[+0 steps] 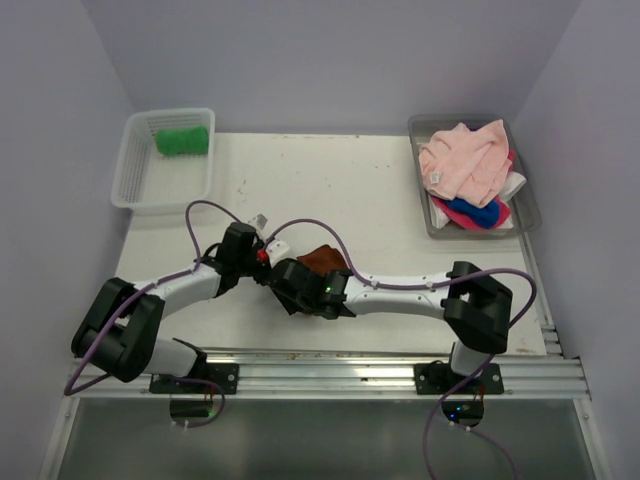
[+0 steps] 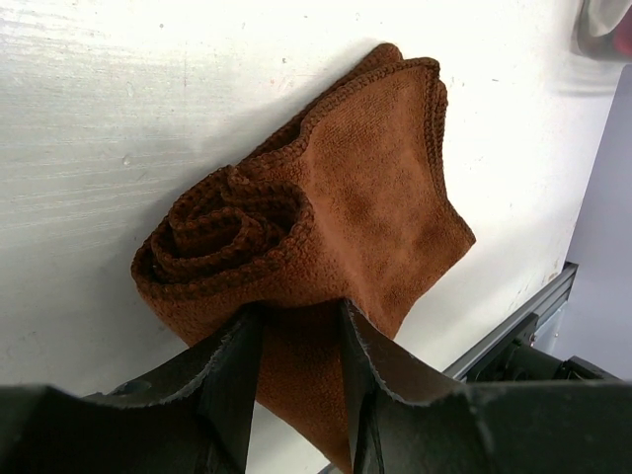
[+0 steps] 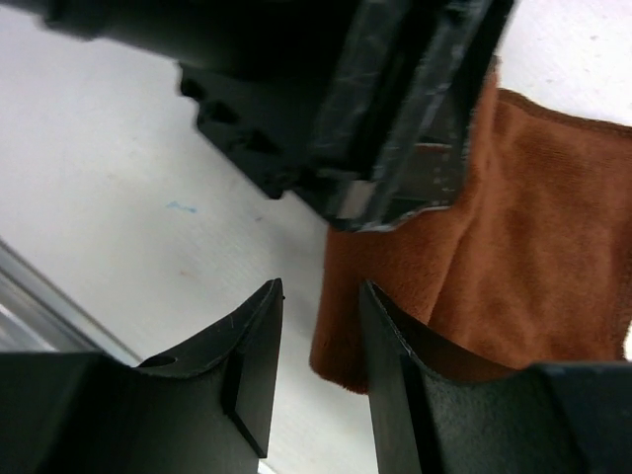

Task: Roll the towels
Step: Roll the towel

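left gripper (image 1: 263, 256), from the top: meets right gripper (image 1: 284, 272) over the brown towel (image 1: 320, 260) mid-table (image 1: 400, 220), well apart from every edge, open room all round. one green roll (image 1: 182, 140) done in the basket (image 1: 120, 190); pile (image 1: 465, 165) waiting in the tray (image 1: 530, 220). from the left wrist: pinches a fold beside a half-wound spiral, flat tail yet to roll. from the right wrist: stands half spread, empty, at the towel's corner.

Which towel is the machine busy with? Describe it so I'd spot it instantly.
On the white table, look near the middle front, where the left arm and right arm meet. There lies a rust-brown towel, one end curled into a spiral: the only brown one, and the only one outside basket and tray.
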Motion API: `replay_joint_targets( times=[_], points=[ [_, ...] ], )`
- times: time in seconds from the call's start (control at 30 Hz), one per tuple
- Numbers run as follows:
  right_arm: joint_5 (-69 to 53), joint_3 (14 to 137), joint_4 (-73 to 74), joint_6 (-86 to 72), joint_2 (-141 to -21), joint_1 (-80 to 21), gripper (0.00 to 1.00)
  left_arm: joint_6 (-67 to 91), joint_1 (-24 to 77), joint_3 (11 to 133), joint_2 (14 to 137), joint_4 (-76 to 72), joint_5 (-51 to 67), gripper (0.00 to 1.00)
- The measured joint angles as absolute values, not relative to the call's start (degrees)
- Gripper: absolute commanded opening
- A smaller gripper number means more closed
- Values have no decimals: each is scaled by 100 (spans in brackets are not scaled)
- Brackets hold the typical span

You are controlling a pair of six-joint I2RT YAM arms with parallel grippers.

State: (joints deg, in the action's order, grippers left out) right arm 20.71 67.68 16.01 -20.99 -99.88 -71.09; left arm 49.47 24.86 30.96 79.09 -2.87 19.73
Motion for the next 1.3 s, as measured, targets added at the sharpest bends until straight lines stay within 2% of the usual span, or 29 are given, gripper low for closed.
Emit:
replay_joint_targets(
  times=[0.3,0.43,0.53,0.8,0.9,0.93,1.0,1.03,1.13,1.27,1.3],
  points=[
    [2316,6414,1588,-2189,-9988,-6875,42,4923,2486,3236,7907,-110,1957,45],
    [2355,6322,1525,-2257,-9988,-6816,54,4890,2488,3277,7894,-10,1955,45],
    [2383,6263,1492,-2272,-9988,-6801,58,4884,2486,3330,7846,113,1953,45],
    [2475,6130,1413,-2265,-10086,-6740,59,4606,2484,3913,7710,832,1732,48],
    [2589,6071,1236,-2281,-10197,-6709,54,4412,2445,4219,7703,1092,1540,48],
    [2600,6058,1190,-2287,-10206,-6702,45,4390,2423,4270,7703,1184,1496,48],
    [2609,5968,1072,-2305,-10210,-6667,35,4372,2366,4346,7690,1330,1463,48],
    [2604,5916,1002,-2311,-10208,-6643,24,4372,2362,4368,7682,1369,1463,48],
    [2512,5756,779,-2366,-10099,-6547,11,4372,2338,4392,7629,1490,1472,52],
    [1944,5387,416,-2394,-9780,-6329,9,4388,2324,4366,7531,1557,1496,67],
    [1745,5308,346,-2397,-9708,-6248,9,4379,2324,4344,7500,1557,1511,69]
  ],
)
